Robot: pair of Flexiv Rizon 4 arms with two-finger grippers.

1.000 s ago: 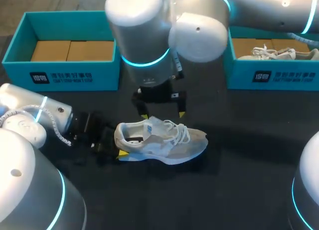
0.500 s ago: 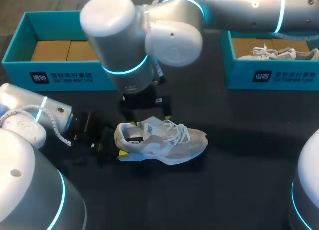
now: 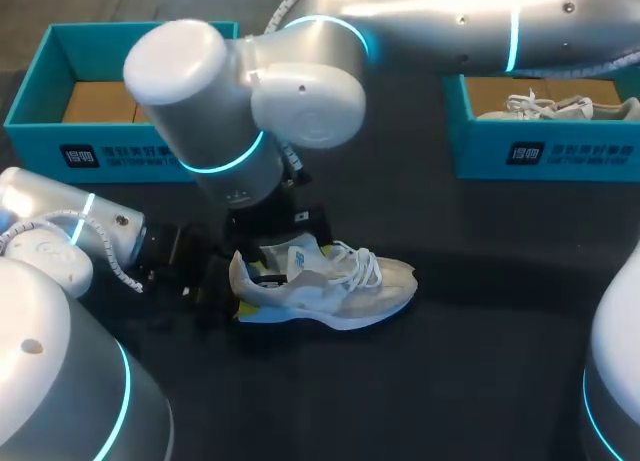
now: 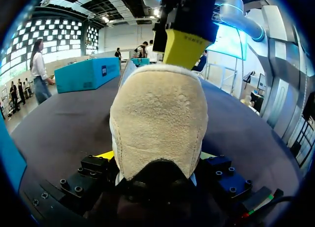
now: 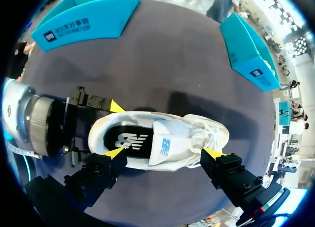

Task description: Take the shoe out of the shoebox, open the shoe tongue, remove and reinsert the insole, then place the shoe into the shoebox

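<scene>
Two grippers at one pale shoe, standing on its sole on the dark desk just left of frame centre. Swung down and leftward over the past second: right gripper, a second ago poised above the laces near mid-frame, now lower and over the heel-end opening. No shift in the shoe over that time, nor in the left gripper, reaching in from the left edge of the frame to the heel.

Read as the approach to the insole step: shoe already out of its box, tongue raised clear of the opening, dark insole lying inside and not yet lifted.

Right gripper spread wide and holding nothing, with one yellow tip just beside the collar and the other out by the laces, neither clearly touching the shoe. Left gripper closed on the heel, a yellow tip against each side of the beige heel cup in its own wrist view, apparently steadying the shoe for the pull.

Well apart at the upper left of the frame, a teal shoebox with only cardboard showing inside. At the upper right, a second teal box with another pale shoe in it.
</scene>
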